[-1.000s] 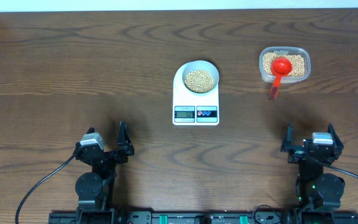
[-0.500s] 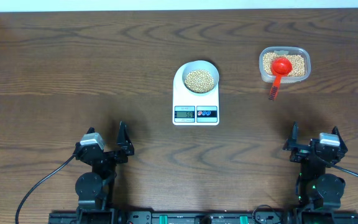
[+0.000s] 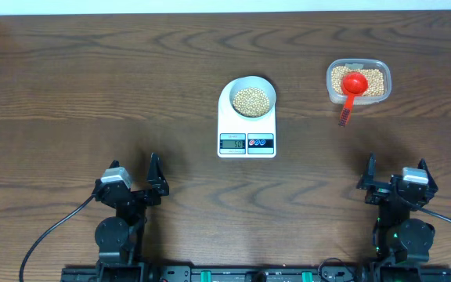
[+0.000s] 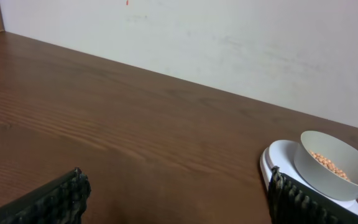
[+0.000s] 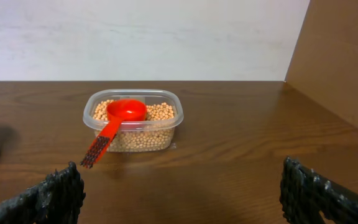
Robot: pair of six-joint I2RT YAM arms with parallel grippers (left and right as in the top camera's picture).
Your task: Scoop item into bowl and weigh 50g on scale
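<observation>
The white bowl point(image 3: 253, 99) full of tan beans point(image 3: 252, 100) stands on the white scale point(image 3: 246, 143) at the table's middle; the scale's display is lit. The bowl also shows in the left wrist view point(image 4: 335, 167), on the scale point(image 4: 278, 163). A clear tub point(image 3: 358, 81) of beans with a red scoop point(image 3: 351, 90) resting in it sits at the back right, and shows in the right wrist view point(image 5: 135, 122) with the scoop point(image 5: 118, 120). My left gripper point(image 3: 153, 186) point(image 4: 178, 196) is open and empty near the front left. My right gripper point(image 3: 396, 178) point(image 5: 182, 193) is open and empty near the front right.
A brown cardboard wall point(image 5: 347, 56) stands at the table's right side. A white wall point(image 4: 229, 43) runs behind the table's far edge. Cables trail from both wrists toward the front edge.
The right arm has shifted a little to the right and settled. The left arm, bowl, scale and tub have not moved.
</observation>
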